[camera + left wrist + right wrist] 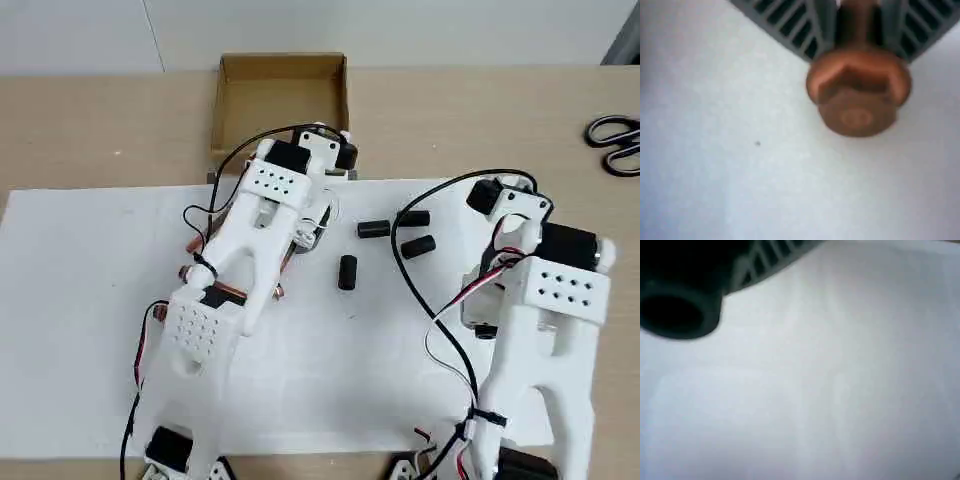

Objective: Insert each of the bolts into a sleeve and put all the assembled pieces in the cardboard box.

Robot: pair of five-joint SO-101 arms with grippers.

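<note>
Left wrist view: the left gripper is clamped on the shank of a copper bolt, whose flanged hexagonal head faces the camera over the white paper. In the high view, reading from the left, we find loose bolts lying on the paper beside and partly under the left arm, the cardboard box standing at the paper's far edge, and four loose sleeves lying between the two arms. In the right wrist view, the right gripper appears closed on a black sleeve, its open bore turned toward the camera. Scissors lie on the table well to the right, apart from the work. We judge the chief hazard to be misalignment. If the bolt's axis and the sleeve's bore do not line up when the arms meet, the tip may catch on the rim and push one part askew in its jaws, or out of them. A dropped bolt or sleeve would roll on the smooth paper. The arms must also converge over the loose sleeves, so a low pass or a trailing cable could knock them away. The left arm stands close to the box and could nudge it.
</note>
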